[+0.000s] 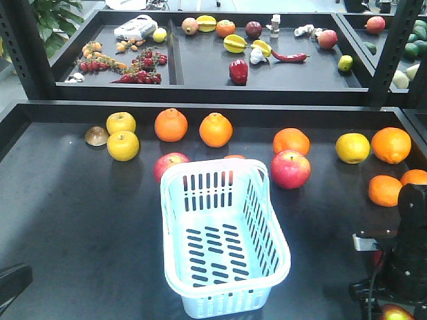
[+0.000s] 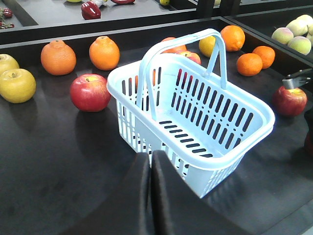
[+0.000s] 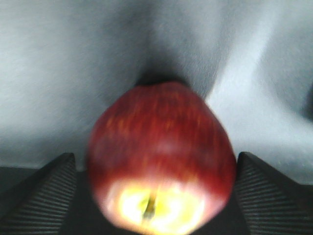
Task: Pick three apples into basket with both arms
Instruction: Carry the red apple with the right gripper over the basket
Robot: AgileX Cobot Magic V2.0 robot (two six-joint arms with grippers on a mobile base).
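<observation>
Apples: four red ones, all outside the basket (image 1: 220, 303). First apple (image 3: 159, 181) sits between the fingers (image 3: 39, 196) of the right end effector (image 3: 156, 155), yellow stem patch toward the camera, blurred. The ribbed pads flank it close on both sides; cannot tell if they press on it or only bracket it. Front view shows this apple only as a sliver at the bottom right edge, under the right arm (image 1: 408, 247). In the left wrist view it shows only at the right edge; the apple with a metal part of the right end effector just above it is another one, on the tabletop.

Second apple (image 1: 170, 163) is on the tabletop (image 1: 67, 220) just behind the basket's far left corner, partly hidden by the rim. Third apple (image 1: 290, 169) is on the tabletop just beside the far right corner.

Basket is pale blue, slotted, mid-tabletop; its handle (image 2: 188, 37) stands raised in the left wrist view.

Left end effector (image 2: 150, 155) is raised above the tabletop at the front left, well away from the basket, fingers pressed together with nothing between them. Left arm (image 1: 13, 280) is only a black bit at the front view's bottom left.

Around these: oranges (image 1: 171, 125) in a loose row behind the basket and off to the right, two yellow apples (image 1: 123, 145) far left with a brown round thing (image 1: 97, 136) beside them, one yellow fruit (image 1: 352, 147) at right. Behind the tabletop, black trays (image 1: 200, 73) hold mixed produce
</observation>
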